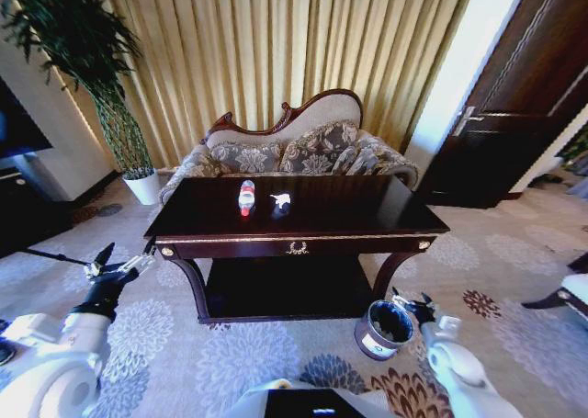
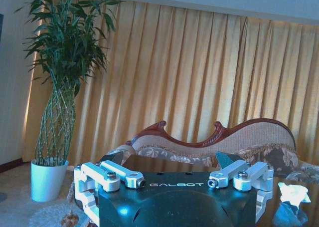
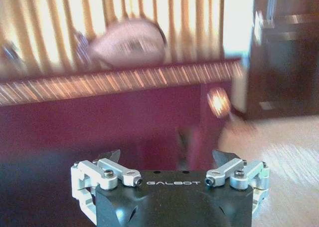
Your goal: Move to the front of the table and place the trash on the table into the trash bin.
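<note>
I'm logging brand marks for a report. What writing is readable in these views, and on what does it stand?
"GALBOT": on the black body of the left tool.
"GALBOT": on the black body of the right tool.
Bottle label: too small to read.
Trash bin round white label: too small to read.

We stand in a formal sitting room, of the kind found in a hotel suite or a well-furnished home. Heavy gold curtains hang in pleats across the whole back wall. Before them sits a carved-back floral sofa, and in front of that a dark glossy table with gold trim and a wreath emblem. The floor is covered by a pale carpet patterned with large flowers. A tall potted plant in a white pot fills one corner, and a dark panelled door closes the other side.
</note>
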Motion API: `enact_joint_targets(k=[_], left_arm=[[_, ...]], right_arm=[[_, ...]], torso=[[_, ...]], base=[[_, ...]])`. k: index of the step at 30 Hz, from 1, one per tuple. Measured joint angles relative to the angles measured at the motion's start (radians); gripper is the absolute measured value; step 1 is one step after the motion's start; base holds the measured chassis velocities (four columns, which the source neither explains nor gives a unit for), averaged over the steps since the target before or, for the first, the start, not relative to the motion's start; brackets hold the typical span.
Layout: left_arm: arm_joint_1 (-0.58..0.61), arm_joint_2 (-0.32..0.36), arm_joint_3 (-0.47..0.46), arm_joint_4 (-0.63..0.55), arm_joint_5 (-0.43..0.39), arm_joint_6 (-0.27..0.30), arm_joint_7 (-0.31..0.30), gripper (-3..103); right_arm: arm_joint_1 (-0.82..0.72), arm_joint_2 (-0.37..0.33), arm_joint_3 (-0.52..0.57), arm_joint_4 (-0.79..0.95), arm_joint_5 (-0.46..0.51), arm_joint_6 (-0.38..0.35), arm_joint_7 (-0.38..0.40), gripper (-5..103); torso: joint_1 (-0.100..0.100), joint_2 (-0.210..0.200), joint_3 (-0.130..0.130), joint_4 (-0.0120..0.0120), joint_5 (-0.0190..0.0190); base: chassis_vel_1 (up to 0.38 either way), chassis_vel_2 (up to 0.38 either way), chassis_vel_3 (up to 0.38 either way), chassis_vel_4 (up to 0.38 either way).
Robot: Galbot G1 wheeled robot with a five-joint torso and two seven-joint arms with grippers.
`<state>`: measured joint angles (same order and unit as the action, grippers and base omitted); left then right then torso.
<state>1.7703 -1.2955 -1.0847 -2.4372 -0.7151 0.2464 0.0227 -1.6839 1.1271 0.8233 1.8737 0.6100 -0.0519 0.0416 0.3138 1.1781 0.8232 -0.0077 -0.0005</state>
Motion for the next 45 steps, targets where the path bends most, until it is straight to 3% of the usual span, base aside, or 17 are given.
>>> enact_joint_targets(k=[4,6,11,14,20,33,45], left_arm=[[-0.004,0.009,0.001,0.002,0.0,0.0,0.001,100],[-0.004,0.009,0.001,0.002,0.0,0.0,0.001,100],[0.001,0.0,0.004,-0.008,0.0,0.001,0.001,100],[0.004,-0.004,0.006,-0.019,0.001,0.004,0.001,100],[0.002,-0.004,0.008,-0.049,0.003,0.029,-0.005,100],[0.003,-0.006,0.016,-0.063,0.018,0.059,-0.016,100],[0.004,-0.009,0.02,-0.064,0.019,0.058,-0.016,100]], right_arm=[[-0.061,0.032,0.008,0.231,0.007,0.008,0.003,100],[-0.063,0.039,0.0,0.267,0.006,0.002,0.004,100],[-0.018,0.048,-0.071,0.439,-0.013,-0.083,0.004,100],[0.044,0.017,-0.114,0.503,0.006,-0.172,0.004,100],[0.102,-0.038,-0.157,0.492,0.014,-0.22,0.039,100],[0.127,-0.038,-0.152,0.431,0.014,-0.202,0.089,100],[0.126,-0.055,-0.149,0.424,0.013,-0.192,0.09,100]], torso=[[0.0,0.0,0.0,0.0001,0.0002],[0.0,0.0,0.0,0.0001,0.0002],[0.0,0.0,0.0,0.0004,0.0002],[0.0,0.0,0.0,0.0003,0.0004],[0.0,0.0,0.0,0.0003,0.0006],[0.0,0.0,0.0,0.0001,0.0004],[0.001,-0.001,0.001,0.0004,0.0008]], base=[[0.0,0.0,0.0,0.0],[0.0,0.0,0.0,0.0],[0.0,0.0,0.0,0.0],[0.0,0.0,0.0,0.0],[0.0,0.0,0.0,0.0],[-0.036,0.04,0.042,-0.036],[-0.23,0.217,0.226,-0.21]])
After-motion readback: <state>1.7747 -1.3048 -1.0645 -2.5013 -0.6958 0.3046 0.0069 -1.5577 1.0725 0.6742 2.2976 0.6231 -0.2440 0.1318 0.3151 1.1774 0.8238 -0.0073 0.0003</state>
